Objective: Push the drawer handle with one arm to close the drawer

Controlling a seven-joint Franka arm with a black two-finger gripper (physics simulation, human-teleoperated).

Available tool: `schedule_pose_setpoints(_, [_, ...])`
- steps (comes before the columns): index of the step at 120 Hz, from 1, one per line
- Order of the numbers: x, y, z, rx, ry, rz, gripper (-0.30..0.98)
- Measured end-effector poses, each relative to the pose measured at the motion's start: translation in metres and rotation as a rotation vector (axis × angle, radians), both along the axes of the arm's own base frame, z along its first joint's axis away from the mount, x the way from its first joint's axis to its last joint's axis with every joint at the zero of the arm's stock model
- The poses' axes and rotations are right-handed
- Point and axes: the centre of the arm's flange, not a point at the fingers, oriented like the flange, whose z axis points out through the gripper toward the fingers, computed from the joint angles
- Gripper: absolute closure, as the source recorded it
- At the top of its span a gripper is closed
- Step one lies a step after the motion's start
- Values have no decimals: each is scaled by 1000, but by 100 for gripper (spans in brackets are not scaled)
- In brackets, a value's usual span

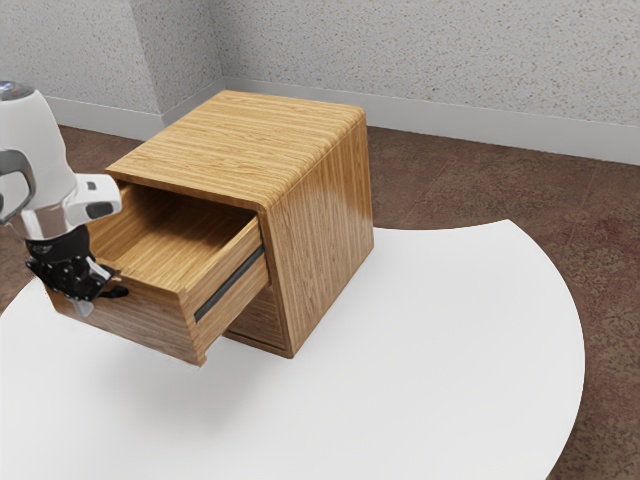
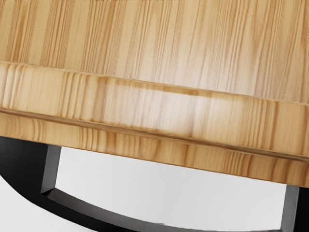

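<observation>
Black is the colour of the handle point(image 2: 87, 212), seen in the wrist view as a bowed piece standing out from the drawer point(image 2: 159, 108), with white showing through the gap between them. In the exterior view the gripper point(image 1: 78, 280) is seen at the drawer's front, by the upper edge. Whether it is clenched, released or closed on the handle cannot be told.

The drawer is drawn well out of the wooden cabinet point(image 1: 322, 220), so the push is judged to be the step in hand, with the closing travel all to be done. Pressure is best laid squarely on the handle and kept level, in line with the dark runner point(image 1: 230, 282), at a slow, even pace. If the press is made off-centre, the drawer may be skewed and bound; if it is made too high, the hand may be slid over the front edge. Force is best eased as the front nears the cabinet.

The cabinet is borne by a white, round-edged table point(image 1: 430, 330). Beyond it are seen a mottled brown floor point(image 1: 455, 195), a pale skirting board point(image 1: 450, 120) and a speckled grey wall point(image 1: 430, 55).
</observation>
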Motion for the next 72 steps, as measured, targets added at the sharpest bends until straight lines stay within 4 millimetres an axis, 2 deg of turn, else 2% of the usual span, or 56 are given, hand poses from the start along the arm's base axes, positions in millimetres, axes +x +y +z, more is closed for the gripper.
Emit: schedule_pose_setpoints(72, [77, -2, 13, 13, -68, -95, 79])
